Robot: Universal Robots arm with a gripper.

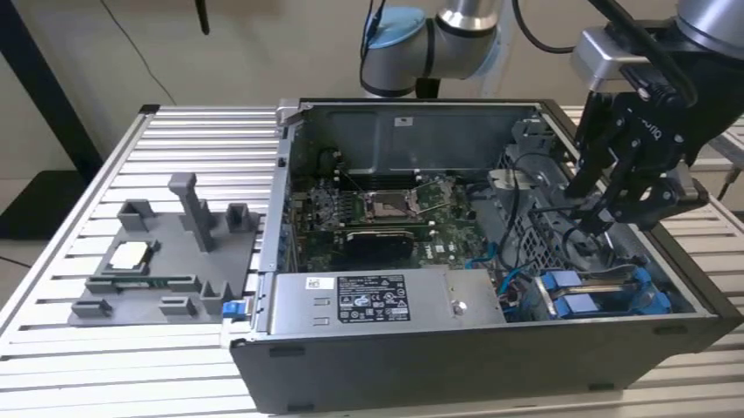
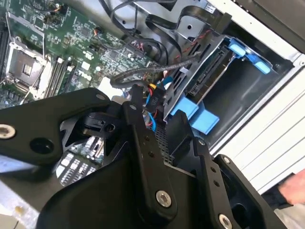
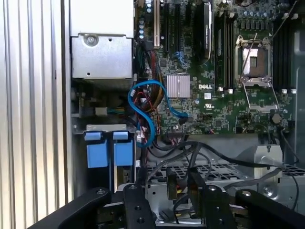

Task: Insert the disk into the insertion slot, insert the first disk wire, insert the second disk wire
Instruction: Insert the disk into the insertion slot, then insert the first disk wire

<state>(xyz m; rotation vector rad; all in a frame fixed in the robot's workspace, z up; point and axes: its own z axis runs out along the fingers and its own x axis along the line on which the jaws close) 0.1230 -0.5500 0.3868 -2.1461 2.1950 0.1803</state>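
— Where was the gripper (image 1: 598, 222)?

— Down inside the computer case (image 1: 465, 366), above the perforated cage (image 3: 224, 169). Its two fingers (image 2: 135, 109) stood apart. A bundle of coloured wires (image 2: 152, 93) ran through the gap, not pinched as far as I could see.

— And the disk (image 2: 207, 74)?

— Sitting in the insertion slot (image 2: 186, 81), at the front corner of the case, with its blue carrier tabs (image 3: 97, 152) showing. From the gripper it lay close by but lower, toward the front wall.

— Which way round?

— I judged its long side ran along that front wall. The connector edge was turned inward, toward the gripper's side. That edge looked bare to me, so I'd say neither wire was plugged in yet.
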